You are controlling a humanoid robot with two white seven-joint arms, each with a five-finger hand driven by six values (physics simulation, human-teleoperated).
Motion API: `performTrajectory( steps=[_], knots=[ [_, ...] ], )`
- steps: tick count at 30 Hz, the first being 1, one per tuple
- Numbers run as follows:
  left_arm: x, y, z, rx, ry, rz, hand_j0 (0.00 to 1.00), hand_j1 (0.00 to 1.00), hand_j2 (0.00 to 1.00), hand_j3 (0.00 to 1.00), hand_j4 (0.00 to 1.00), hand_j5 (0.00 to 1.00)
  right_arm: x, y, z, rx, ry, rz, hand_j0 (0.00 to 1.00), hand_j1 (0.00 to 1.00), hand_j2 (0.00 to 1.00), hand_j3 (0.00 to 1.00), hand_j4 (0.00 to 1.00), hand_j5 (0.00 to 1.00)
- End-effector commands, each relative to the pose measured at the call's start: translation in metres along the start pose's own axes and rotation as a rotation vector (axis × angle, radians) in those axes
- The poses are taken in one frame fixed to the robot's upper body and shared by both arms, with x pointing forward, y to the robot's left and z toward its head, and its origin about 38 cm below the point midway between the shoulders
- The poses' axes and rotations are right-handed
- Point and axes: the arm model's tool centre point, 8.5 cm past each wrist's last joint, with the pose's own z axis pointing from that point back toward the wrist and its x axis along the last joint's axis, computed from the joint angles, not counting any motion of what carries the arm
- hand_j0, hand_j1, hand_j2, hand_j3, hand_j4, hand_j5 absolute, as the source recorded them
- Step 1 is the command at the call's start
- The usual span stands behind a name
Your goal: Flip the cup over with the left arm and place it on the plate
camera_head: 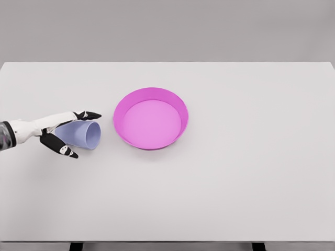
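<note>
Left hand (pixel 65 133) at frame's left is open around the lilac cup (pixel 81 134), lying sideways on the bench (pixel 235 183). You should close the fingers on the cup, rotate it upright, then set it inside the pink plate (pixel 121 112) just right.

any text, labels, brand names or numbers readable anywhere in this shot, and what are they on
None: no readable text, label, brand, number or sign shows in the head view.
The lavender cup, lying on its side at the left hand, is plain.
The pink plate is plain, with no print on rim or base.
The white table carries no markings.
</note>
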Motion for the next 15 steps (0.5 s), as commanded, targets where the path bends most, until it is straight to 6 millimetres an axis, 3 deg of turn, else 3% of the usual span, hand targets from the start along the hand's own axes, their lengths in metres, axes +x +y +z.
performTrajectory(
  steps=[1, 4, 8, 15],
  knots=[
    [-0.004, -0.001, -0.001, -0.002, 0.027, 0.02, 0.97, 0.97, 0.97, 0.97, 0.97, 0.97, 0.0, 0.0, 0.0, 0.0, -0.001, 0.0, 1.0, 1.0, 1.0, 1.0, 1.0, 1.0],
    [-0.006, -0.002, 0.0, -0.003, 0.048, 0.036, 0.78, 0.78, 0.78, 0.78, 0.78, 0.78, 0.0, 0.0, 0.0, 0.0, 0.0, 0.0, 1.0, 1.0, 1.0, 1.0, 1.0, 1.0],
    [-0.005, 0.0, 0.001, 0.001, 0.041, 0.047, 0.65, 0.65, 0.65, 0.65, 0.65, 0.65, 0.0, 0.0, 0.0, 0.0, 0.0, 0.0, 1.0, 1.0, 1.0, 1.0, 1.0, 1.0],
    [0.009, 0.008, 0.004, 0.035, -0.079, 0.134, 0.55, 0.55, 0.55, 0.55, 0.55, 0.55, 0.0, 0.0, 0.0, 0.0, 0.0, -0.001, 1.0, 1.0, 1.0, 1.0, 1.0, 1.0]
  ],
)
